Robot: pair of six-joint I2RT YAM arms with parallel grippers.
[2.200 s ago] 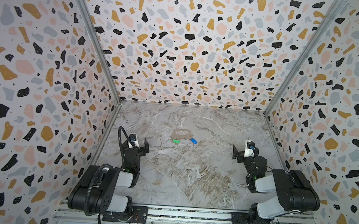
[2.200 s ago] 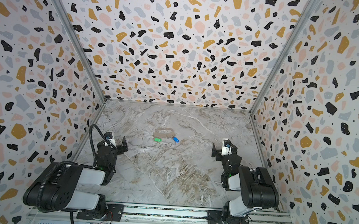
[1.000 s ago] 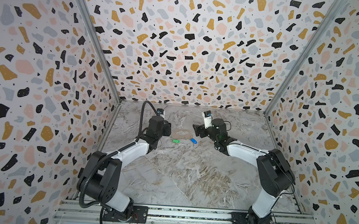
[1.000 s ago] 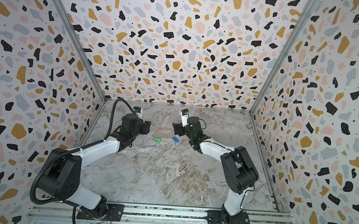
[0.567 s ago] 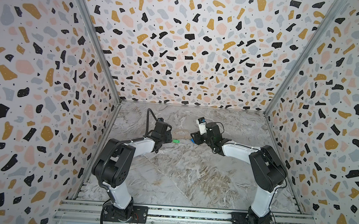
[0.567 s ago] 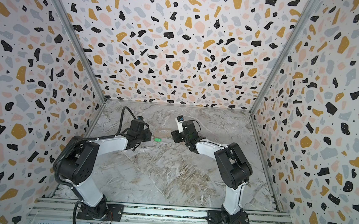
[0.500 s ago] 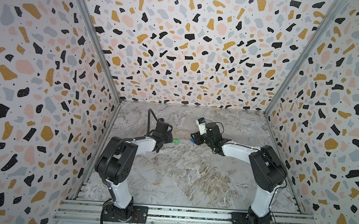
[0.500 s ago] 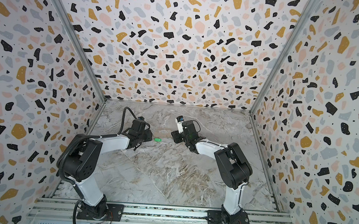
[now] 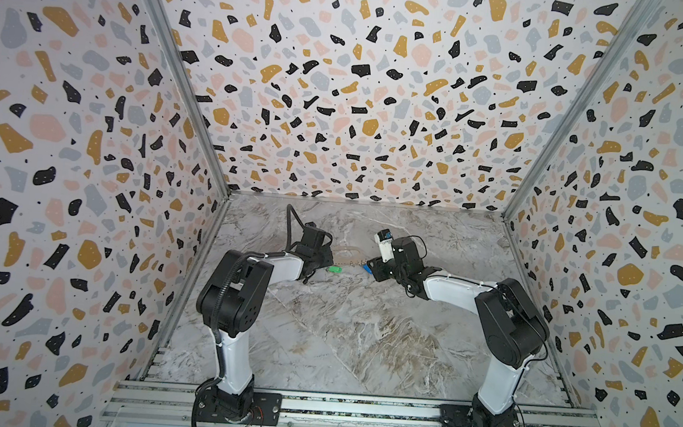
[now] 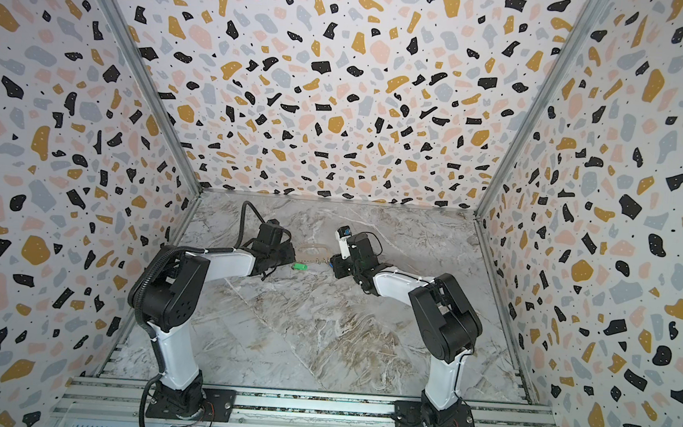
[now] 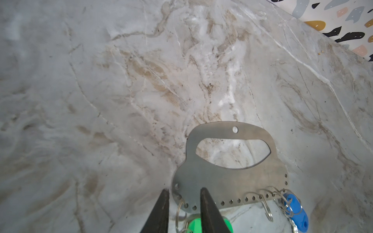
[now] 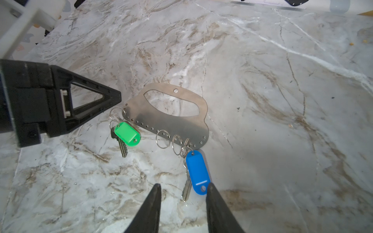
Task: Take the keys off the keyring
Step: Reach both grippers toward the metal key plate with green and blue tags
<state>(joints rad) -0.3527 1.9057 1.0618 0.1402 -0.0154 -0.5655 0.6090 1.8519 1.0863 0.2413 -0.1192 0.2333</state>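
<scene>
Left gripper (image 11: 184, 190): jaws narrowly apart and low over the table. They straddle one corner of the keyring (image 11: 222, 181). One finger (image 11: 207, 209) lies across the plate and the other sits just beside its edge.
Right gripper (image 12: 183, 184): jaws apart, holding nothing. The free end of the blue tag (image 12: 197, 171) and the tip of its metal key (image 12: 187, 186) lie between the fingers. The tag's end is just beside one finger (image 12: 216, 205).
Clock: read in the top views, with 12 o'clock toward the back wall.
Gripper places: the left gripper (image 9: 325, 259) is at 9 o'clock of the keyring (image 9: 348, 259). The right gripper (image 9: 371, 267) is at 4 o'clock, and the two face each other.
Keyring: lies flat on the table, at 12 o'clock from the table's middle. It is a thin plate with a long oval slot and a row of small holes along its 6 o'clock edge.
Green tag (image 12: 127, 133): at 7 o'clock of the keyring, hung on a wire ring (image 12: 117, 114) at the corner by the left gripper. A second metal key (image 12: 122, 148) lies partly under it.
Blue tag: at 4 o'clock of the keyring, hung from rings at the opposite corner and still attached.
Bare rings (image 12: 163, 139): two of them, in holes between the tags.
Table (image 12: 282, 100): pale marble pattern with brown veins.
Walls (image 9: 342, 77): terrazzo print on three sides.
</scene>
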